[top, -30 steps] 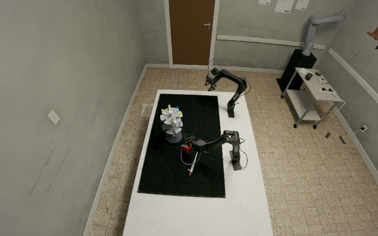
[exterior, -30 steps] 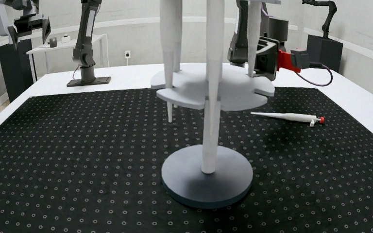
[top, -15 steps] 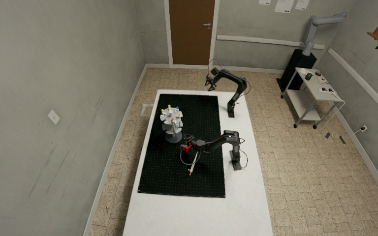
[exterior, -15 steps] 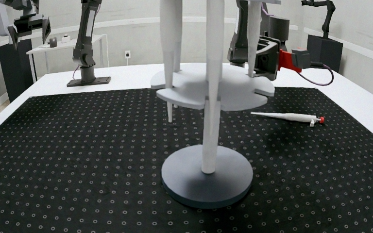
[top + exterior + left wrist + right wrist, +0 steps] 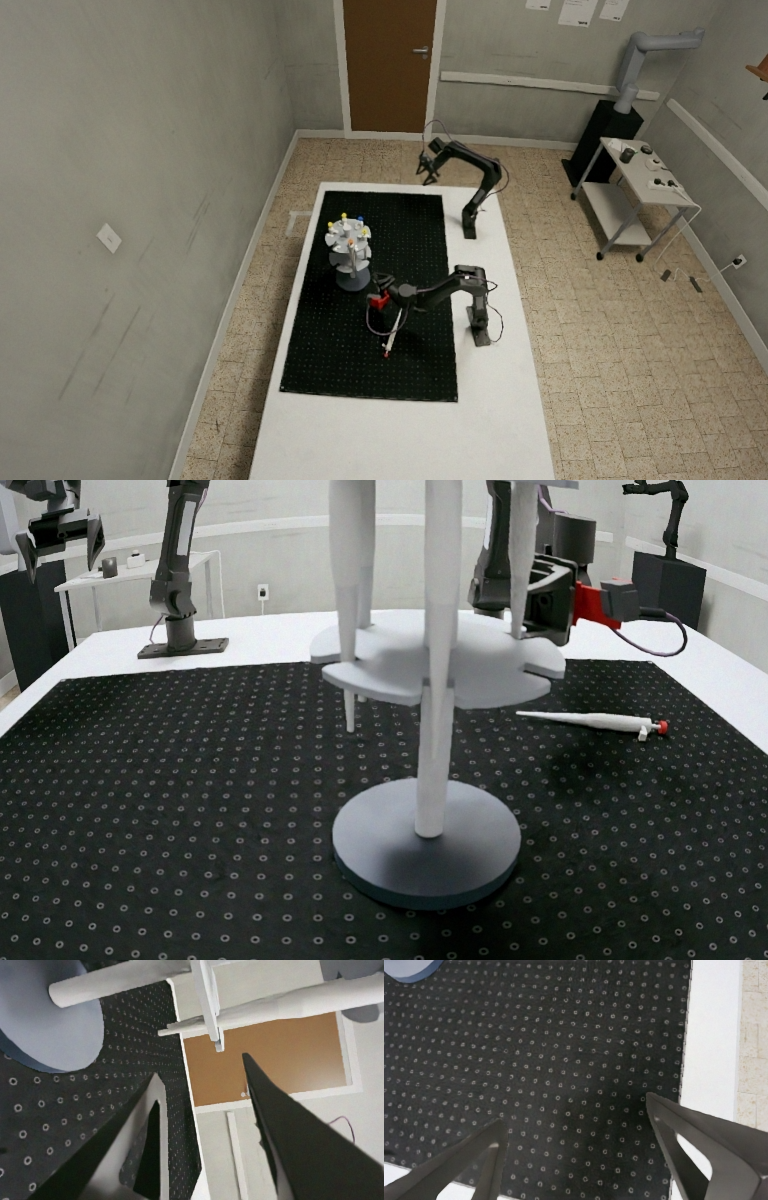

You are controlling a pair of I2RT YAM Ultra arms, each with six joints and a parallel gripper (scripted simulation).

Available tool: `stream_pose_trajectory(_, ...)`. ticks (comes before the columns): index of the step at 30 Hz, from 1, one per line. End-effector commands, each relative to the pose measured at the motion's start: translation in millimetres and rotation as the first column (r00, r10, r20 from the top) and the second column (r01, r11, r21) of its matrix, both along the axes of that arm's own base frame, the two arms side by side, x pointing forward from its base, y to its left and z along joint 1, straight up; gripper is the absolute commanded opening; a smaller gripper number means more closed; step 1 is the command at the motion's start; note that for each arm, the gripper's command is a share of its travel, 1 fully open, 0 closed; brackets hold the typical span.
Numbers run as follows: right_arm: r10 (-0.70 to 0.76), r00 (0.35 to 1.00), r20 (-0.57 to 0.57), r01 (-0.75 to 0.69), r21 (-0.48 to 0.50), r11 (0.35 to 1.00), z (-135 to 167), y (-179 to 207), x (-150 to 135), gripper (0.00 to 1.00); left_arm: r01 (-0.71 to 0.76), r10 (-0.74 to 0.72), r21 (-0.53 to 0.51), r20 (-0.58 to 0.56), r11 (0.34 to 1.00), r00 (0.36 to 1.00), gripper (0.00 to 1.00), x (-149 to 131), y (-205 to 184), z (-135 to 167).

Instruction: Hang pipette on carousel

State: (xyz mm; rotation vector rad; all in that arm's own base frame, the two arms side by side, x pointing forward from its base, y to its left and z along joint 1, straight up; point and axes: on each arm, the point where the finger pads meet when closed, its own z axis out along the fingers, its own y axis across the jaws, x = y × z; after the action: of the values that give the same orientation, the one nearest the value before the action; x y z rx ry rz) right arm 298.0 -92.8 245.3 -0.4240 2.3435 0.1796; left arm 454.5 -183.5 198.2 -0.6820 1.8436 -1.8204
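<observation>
The loose white pipette [image 5: 393, 335] [image 5: 614, 722] lies on the black mat, its red button [image 5: 386, 354] [image 5: 663, 727] pointing away from the carousel. Its finger hook [image 5: 642, 734] faces the exterior view. The grey carousel [image 5: 352, 276] [image 5: 427, 847] [image 5: 55, 1025] holds several upright pipettes with yellow, blue and orange buttons; no printed volume is readable. My left gripper [image 5: 380, 281] [image 5: 200, 1070] is partly open and empty, raised beside the carousel, above the mat and short of the loose pipette. My right gripper [image 5: 423, 177] [image 5: 63, 564] [image 5: 573, 1113] is wide open and empty, high near the table's door-side end.
The black perforated mat [image 5: 334, 362] [image 5: 169, 763] [image 5: 549, 1025] covers part of the white table [image 5: 396, 441]. The left arm, with its red camera mount [image 5: 378, 301] [image 5: 591, 604], reaches over the mat near the pipette's thin end. In the left wrist view a hanging pipette [image 5: 300, 1004] is close above the fingers.
</observation>
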Motion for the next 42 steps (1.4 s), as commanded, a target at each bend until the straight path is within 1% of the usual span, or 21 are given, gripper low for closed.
stream_pose_trajectory(1,0.003,1.000,0.028,-0.003,-0.005,1.000,7.5,-3.4,3.9,1.00,-0.002,0.003,-0.007,0.094,1.000,0.996,0.49,3.6,1.6,34.7)
stream_pose_trajectory(35,0.003,1.000,0.028,-0.003,-0.005,1.000,7.5,-3.4,3.9,1.00,-0.002,0.003,-0.007,0.094,1.000,0.996,0.49,3.6,1.6,34.7)
stream_pose_trajectory(38,0.003,1.000,0.028,-0.003,-0.005,1.000,7.5,-3.4,3.9,1.00,-0.002,0.003,-0.004,0.077,1.000,0.997,0.49,3.5,1.4,32.3)
stream_pose_trajectory(42,0.003,1.000,0.028,-0.003,-0.005,1.000,7.5,-3.4,3.9,1.00,-0.002,0.002,-0.005,0.082,1.000,0.997,0.49,2.4,0.8,36.8)
